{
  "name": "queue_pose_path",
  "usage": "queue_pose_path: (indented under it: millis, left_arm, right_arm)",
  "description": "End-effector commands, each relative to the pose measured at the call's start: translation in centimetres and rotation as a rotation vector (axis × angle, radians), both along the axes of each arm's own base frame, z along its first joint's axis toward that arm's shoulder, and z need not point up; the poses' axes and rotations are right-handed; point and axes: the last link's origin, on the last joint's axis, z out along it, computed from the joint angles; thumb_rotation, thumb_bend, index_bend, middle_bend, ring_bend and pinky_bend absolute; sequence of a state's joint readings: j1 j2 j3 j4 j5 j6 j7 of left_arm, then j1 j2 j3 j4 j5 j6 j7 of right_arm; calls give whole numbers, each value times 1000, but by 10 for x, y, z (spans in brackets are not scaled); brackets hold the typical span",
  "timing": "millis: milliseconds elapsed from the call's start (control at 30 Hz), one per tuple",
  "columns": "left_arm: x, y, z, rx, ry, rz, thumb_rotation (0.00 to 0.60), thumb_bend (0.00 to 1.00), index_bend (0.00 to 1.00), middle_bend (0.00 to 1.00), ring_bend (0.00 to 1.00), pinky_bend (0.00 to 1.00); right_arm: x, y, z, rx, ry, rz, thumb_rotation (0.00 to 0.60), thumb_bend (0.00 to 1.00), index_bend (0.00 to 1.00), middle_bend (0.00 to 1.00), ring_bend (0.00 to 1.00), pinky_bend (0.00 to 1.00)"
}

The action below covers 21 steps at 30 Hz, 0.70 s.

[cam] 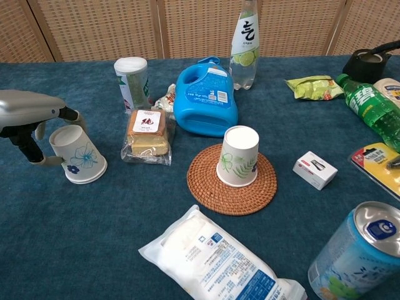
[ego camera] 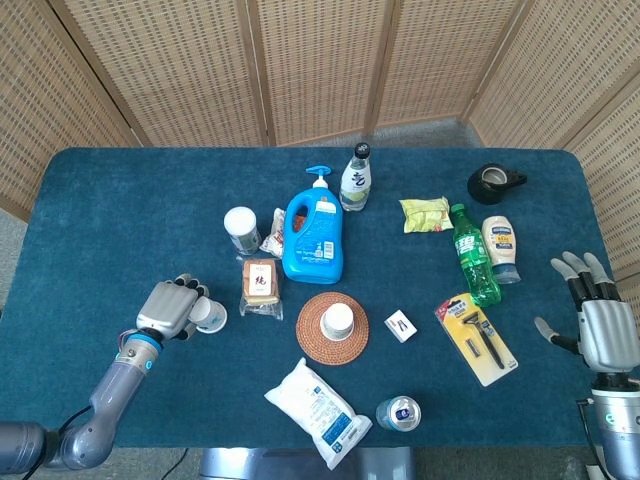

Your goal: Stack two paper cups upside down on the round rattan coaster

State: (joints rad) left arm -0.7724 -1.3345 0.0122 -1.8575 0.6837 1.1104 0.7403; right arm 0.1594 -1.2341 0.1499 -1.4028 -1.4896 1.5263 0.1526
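Paper cup with the blue flower [cam: 78, 162] is sitting upside down and tipped a bit at about 9 o'clock from the round rattan coaster [cam: 232, 179], well apart from it, and the left hand [ego camera: 172, 309] is right on it. In the chest view the fingers [cam: 70, 114] curl over the cup's upturned base and the thumb hooks round its near-left side, so they look clamped on the cup, though its rim is down on the blue tabletop [ego camera: 130, 210].

The second cup [cam: 238, 155], the one with green leaves, is already upside down in the middle of the coaster.

Going outward: a wrapped snack cake [cam: 149, 135] lies just beside the flower cup at 3 o'clock, with a white-lidded canister [cam: 132, 81] behind it. The blue detergent jug [cam: 206, 97] is at 12 o'clock from the coaster, a clear drink bottle [cam: 244, 44] behind that. A white pouch [cam: 219, 261] lies at 6 o'clock, a drink can [ego camera: 399, 413] to its right, and a small white box [cam: 315, 169] at 3 o'clock.

Way over at the right edge, the right hand [ego camera: 600, 325] hovers palm-down with fingers spread apart, holding nothing. Near it are a razor pack [ego camera: 477, 338], a green soda bottle [ego camera: 472, 254] and a mayo bottle [ego camera: 501, 248].
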Motion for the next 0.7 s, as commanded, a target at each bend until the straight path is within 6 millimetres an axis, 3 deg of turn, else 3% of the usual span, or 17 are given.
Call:
queue_pose_path:
  millis: [33,333,700]
  left_arm:
    - [2,1,3,7,-10,-1,600,394,328,289,181,415]
    - [23,0,22,27,-99,-27,600,394,336,295,187,420]
    - [82,4,35,-46,-268,-85,600,393,336,295,187,420]
  right_arm:
    - [0,0,0,2,0,1,600,228,155,145,0,221]
    - [1,1,-2,5,0,3,600,228,156,145,0,221]
    - [1,1,-3,7,0,0,600,228,156,146,0,222]
